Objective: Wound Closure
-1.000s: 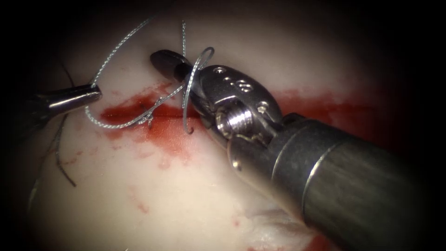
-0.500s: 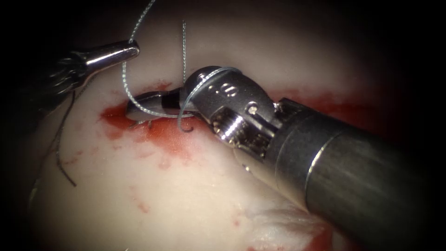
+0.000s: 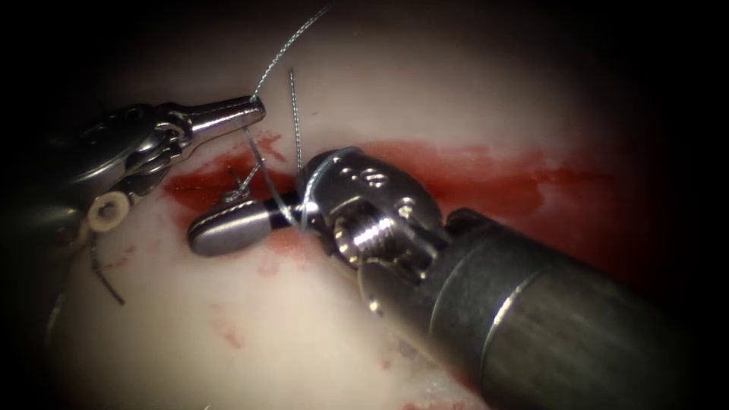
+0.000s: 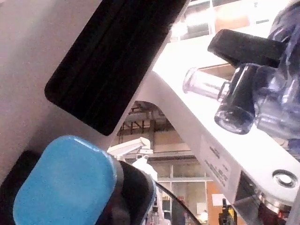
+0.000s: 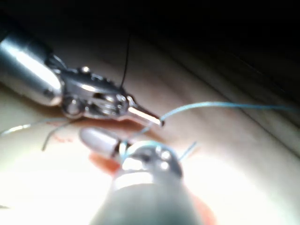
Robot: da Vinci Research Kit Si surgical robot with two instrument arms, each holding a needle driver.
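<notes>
The cut (image 3: 486,171) runs across the pale tissue (image 3: 250,334) and is wet with red fluid (image 3: 205,182). My left tool (image 3: 252,110) comes in from the left above the cut, its jaws shut on the thread (image 3: 288,45), which runs up and to the right. From the lower right, my right tool (image 3: 209,230) lies over the cut's left end with its jaws shut. A loop of thread (image 3: 305,205) is wound round their base and nothing shows between them. A knot (image 3: 237,193) sits in the cut, and a short thread tail (image 3: 293,106) stands up free. In the right wrist view the left tool (image 5: 152,118) holds the thread (image 5: 211,105) above the right tool (image 5: 96,139).
Dark cut ends of thread (image 3: 102,277) lie on the tissue at the left, below the left tool. The right tool's thick shaft (image 3: 547,326) covers the lower right of the tissue. Faint red smears (image 3: 228,330) mark the tissue below the cut.
The left tool rose and moved right with the thread. The right tool's jaws swung from above the cut down and to the left, with the loop still round them.
</notes>
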